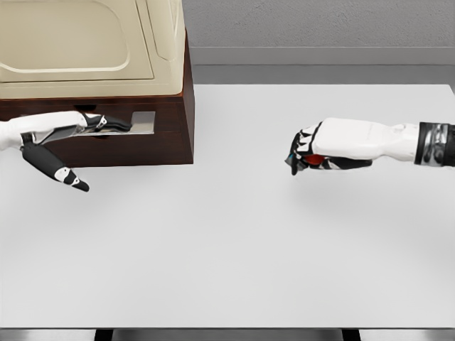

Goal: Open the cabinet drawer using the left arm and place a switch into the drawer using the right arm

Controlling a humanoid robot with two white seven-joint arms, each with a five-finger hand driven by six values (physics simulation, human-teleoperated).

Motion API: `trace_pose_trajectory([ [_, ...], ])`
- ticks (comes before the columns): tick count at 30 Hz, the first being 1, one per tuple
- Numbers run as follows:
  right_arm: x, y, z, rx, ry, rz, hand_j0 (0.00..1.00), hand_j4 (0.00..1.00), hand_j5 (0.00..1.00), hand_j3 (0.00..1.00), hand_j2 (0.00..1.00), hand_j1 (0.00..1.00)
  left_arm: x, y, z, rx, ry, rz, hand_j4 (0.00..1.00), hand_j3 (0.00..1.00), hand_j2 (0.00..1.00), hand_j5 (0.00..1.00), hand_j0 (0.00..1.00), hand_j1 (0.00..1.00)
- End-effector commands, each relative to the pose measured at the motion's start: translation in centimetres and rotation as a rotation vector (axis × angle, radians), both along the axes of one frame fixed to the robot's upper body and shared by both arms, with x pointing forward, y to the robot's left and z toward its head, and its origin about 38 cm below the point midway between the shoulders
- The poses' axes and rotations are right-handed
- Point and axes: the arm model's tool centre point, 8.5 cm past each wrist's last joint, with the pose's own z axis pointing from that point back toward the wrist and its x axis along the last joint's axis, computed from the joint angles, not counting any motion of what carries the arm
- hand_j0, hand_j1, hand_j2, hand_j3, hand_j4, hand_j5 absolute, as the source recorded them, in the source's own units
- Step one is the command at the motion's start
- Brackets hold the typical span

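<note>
Under my right hand's (323,149) curled fingers (298,153): one switch (313,159), red part showing, held above the table (234,249). At my left hand's (64,135) fingers (106,123): hooked on the silver handle (142,122), thumb splayed below. Beyond: drawer (128,142) of the brown cabinet (186,106), apparently closed. I judge pickup done; opening and placing remain.

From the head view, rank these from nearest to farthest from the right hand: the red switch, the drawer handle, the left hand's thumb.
1. Red switch: inside the right hand, held in its curled fingers.
2. Drawer handle: on the cabinet front, left of the right hand.
3. Left hand's thumb: farthest left, below the drawer front.
</note>
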Motion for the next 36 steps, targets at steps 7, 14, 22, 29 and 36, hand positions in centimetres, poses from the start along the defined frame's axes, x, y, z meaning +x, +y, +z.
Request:
trace_pose_trajectory([
  [7,0.5,1.7,0.2,0.03,-0.002,0.028,0.51,0.51,0.51,0.51,0.51,0.51,-0.9,0.4,-0.3,0.024,0.015,-0.007,1.0,1.0,1.0,1.0,1.0,1.0],
  [14,1.6,2.4,-0.2,0.037,0.013,0.025,0.51,0.51,0.51,0.51,0.51,0.51,-1.0,0.3,-0.4,0.029,0.028,-0.001,1.0,1.0,1.0,1.0,1.0,1.0],
  [22,2.2,3.5,-0.1,0.041,0.013,0.04,0.51,0.51,0.51,0.51,0.51,0.51,-1.7,0.5,-0.5,0.037,0.04,-0.006,1.0,1.0,1.0,1.0,1.0,1.0],
  [29,3.1,4.7,-0.2,0.045,0.02,0.05,0.51,0.51,0.51,0.51,0.51,0.51,-2.3,0.5,-0.7,0.043,0.05,-0.011,1.0,1.0,1.0,1.0,1.0,1.0],
  [36,3.9,5.0,-0.2,0.051,0.024,0.041,0.51,0.51,0.51,0.51,0.51,0.51,-2.8,0.9,-0.7,0.054,0.055,-0.007,1.0,1.0,1.0,1.0,1.0,1.0],
])
